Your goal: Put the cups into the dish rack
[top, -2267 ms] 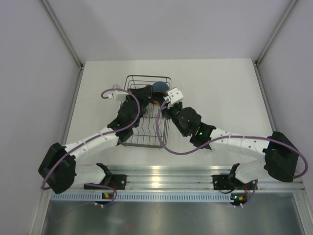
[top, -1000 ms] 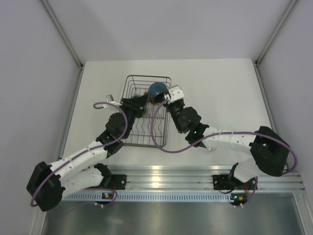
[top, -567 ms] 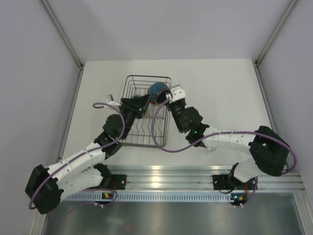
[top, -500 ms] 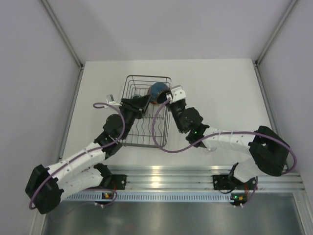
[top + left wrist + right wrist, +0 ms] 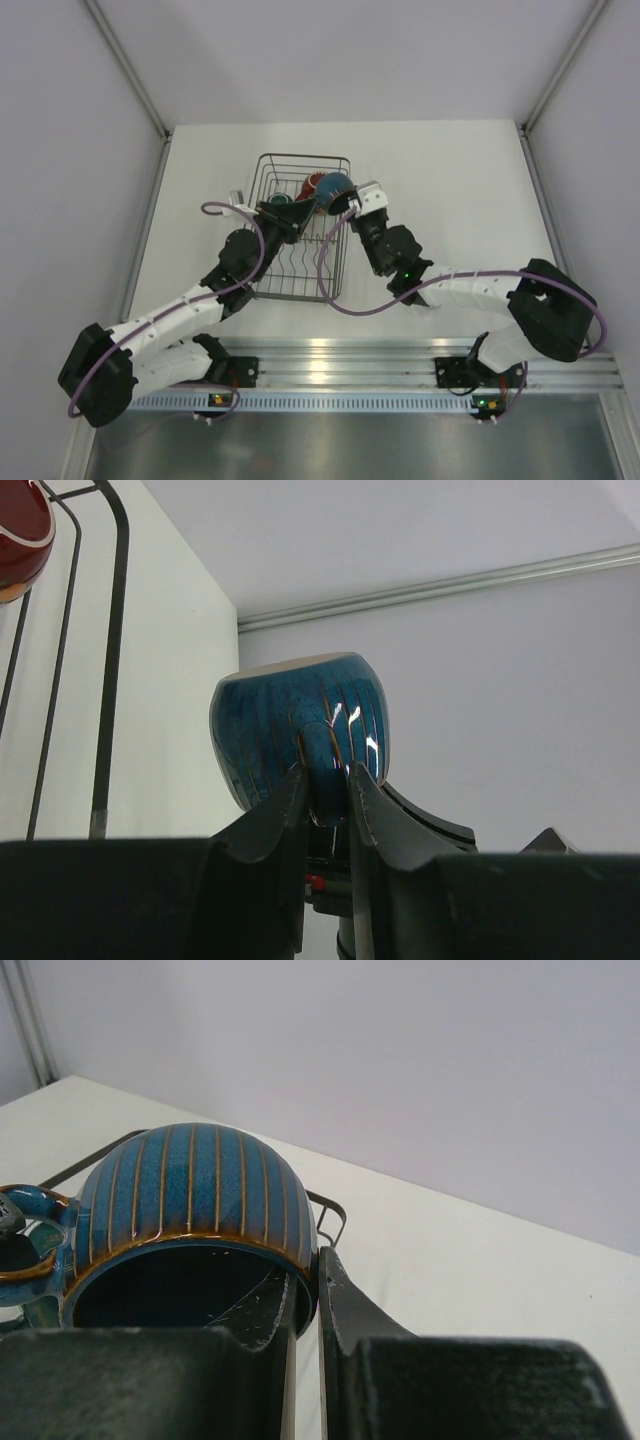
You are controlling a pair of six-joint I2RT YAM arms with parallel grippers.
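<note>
A dark-blue striped cup point(image 5: 331, 187) hangs over the far right corner of the dish rack point(image 5: 296, 282), held from both sides. My left gripper point(image 5: 325, 785) is shut on its handle, and the cup's round body point(image 5: 300, 720) stands just beyond the fingers. My right gripper point(image 5: 305, 1285) is shut on the cup's rim, one finger inside the dark-blue cup point(image 5: 190, 1190) and one outside. A red cup point(image 5: 308, 186) lies in the rack just left of it, and the red cup point(image 5: 20, 535) also shows in the left wrist view.
The rack's dark wire rim point(image 5: 332, 1218) runs right under the cup, and its upright wires point(image 5: 110, 630) rise beside my left gripper. Only my left arm reaches over the rack. White tabletop point(image 5: 450, 190) extends right of the rack; grey walls enclose the table.
My right gripper has closed on the cup's rim. The cup has shifted slightly right, uncovering the red cup. My left gripper loosened briefly and closed again on the handle.
</note>
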